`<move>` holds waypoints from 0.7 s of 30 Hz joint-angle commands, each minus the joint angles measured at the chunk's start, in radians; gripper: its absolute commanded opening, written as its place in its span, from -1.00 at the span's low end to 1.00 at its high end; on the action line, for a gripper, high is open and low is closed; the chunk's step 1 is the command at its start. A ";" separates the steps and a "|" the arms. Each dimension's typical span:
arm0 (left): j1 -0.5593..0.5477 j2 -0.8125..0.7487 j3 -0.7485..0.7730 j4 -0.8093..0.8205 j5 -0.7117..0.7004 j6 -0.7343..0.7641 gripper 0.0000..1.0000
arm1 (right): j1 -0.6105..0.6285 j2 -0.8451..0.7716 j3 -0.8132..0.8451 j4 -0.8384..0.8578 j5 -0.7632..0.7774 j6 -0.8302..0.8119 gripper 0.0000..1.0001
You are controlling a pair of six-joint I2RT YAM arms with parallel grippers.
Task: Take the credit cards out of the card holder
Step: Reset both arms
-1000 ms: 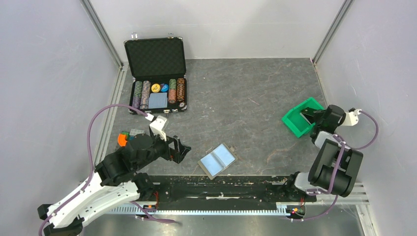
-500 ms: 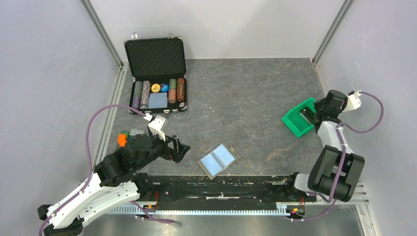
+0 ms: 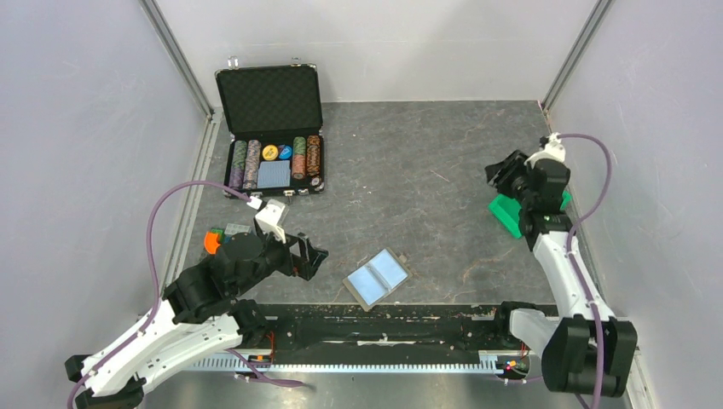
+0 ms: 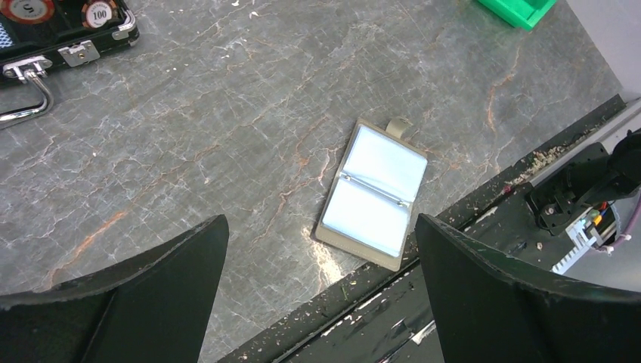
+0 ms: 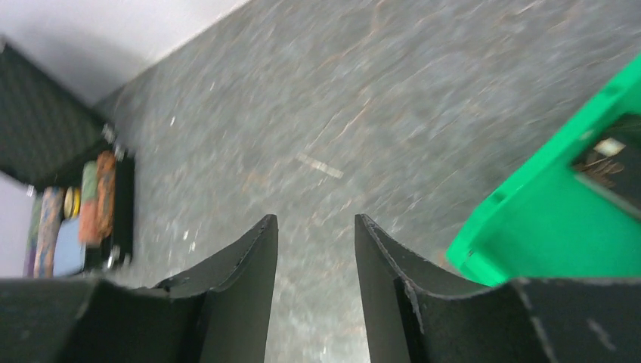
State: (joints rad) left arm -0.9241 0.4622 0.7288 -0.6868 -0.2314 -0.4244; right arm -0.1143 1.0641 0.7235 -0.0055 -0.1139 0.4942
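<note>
Grey stone tabletop (image 3: 426, 153), lower centre of frame: card holder (image 3: 378, 279) is laid open, no credit cards showing inside; left gripper (image 3: 311, 258) is spread wide, right gripper (image 5: 316, 223) parted, empty; unpinned, the holder could be dragged along.

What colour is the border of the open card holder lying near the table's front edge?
Tan. The card holder shows best in the left wrist view.

The card holder (image 3: 377, 279) lies open on the tabletop (image 3: 426, 162), near the front edge. The chip case (image 3: 271, 132) sits behind it leftward, the bin (image 3: 510, 215) well to its right.
</note>
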 commanded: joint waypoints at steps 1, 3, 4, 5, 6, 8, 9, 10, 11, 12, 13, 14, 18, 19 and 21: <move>-0.001 -0.014 0.005 0.003 -0.070 0.010 1.00 | 0.089 -0.080 -0.096 -0.002 -0.222 -0.077 -0.07; -0.001 -0.019 0.008 0.001 -0.083 0.006 1.00 | 0.160 -0.113 -0.127 -0.012 -0.248 -0.118 0.00; 0.000 -0.023 0.008 0.001 -0.089 0.004 1.00 | 0.200 -0.131 -0.140 -0.028 -0.254 -0.141 0.04; -0.001 -0.028 0.009 0.002 -0.093 0.003 1.00 | 0.232 -0.149 -0.148 -0.045 -0.259 -0.158 0.11; -0.001 -0.033 0.009 0.004 -0.099 0.001 1.00 | 0.273 -0.166 -0.156 -0.062 -0.259 -0.176 0.22; -0.001 -0.044 0.009 0.006 -0.107 -0.001 1.00 | 0.352 -0.216 -0.171 -0.105 -0.244 -0.209 0.50; 0.000 -0.050 0.009 0.007 -0.111 0.000 1.00 | 0.380 -0.243 -0.177 -0.123 -0.231 -0.218 0.60; 0.000 -0.053 0.009 0.007 -0.111 -0.001 1.00 | 0.403 -0.279 -0.183 -0.141 -0.215 -0.221 0.72; -0.001 -0.056 0.009 0.007 -0.111 -0.003 1.00 | 0.424 -0.312 -0.191 -0.153 -0.205 -0.223 0.82; 0.000 -0.056 0.012 0.007 -0.111 -0.006 1.00 | 0.434 -0.351 -0.196 -0.165 -0.203 -0.224 0.95; -0.001 -0.058 0.014 0.007 -0.110 -0.007 1.00 | 0.442 -0.384 -0.199 -0.178 -0.205 -0.226 0.96; 0.000 -0.058 0.017 0.007 -0.108 -0.007 1.00 | 0.444 -0.421 -0.198 -0.197 -0.207 -0.229 0.96; 0.000 -0.073 0.019 0.016 -0.095 -0.008 1.00 | 0.444 -0.509 -0.138 -0.320 -0.230 -0.272 0.96; -0.001 -0.080 0.017 0.021 -0.088 -0.008 1.00 | 0.443 -0.524 -0.126 -0.348 -0.238 -0.280 0.96; -0.001 -0.100 0.010 0.035 -0.072 -0.006 1.00 | 0.444 -0.551 -0.115 -0.371 -0.279 -0.281 0.96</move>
State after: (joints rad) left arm -0.9245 0.3977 0.7288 -0.7006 -0.3122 -0.4248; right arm 0.3244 0.5533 0.5457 -0.2832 -0.3347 0.2581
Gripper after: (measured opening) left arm 0.997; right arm 0.979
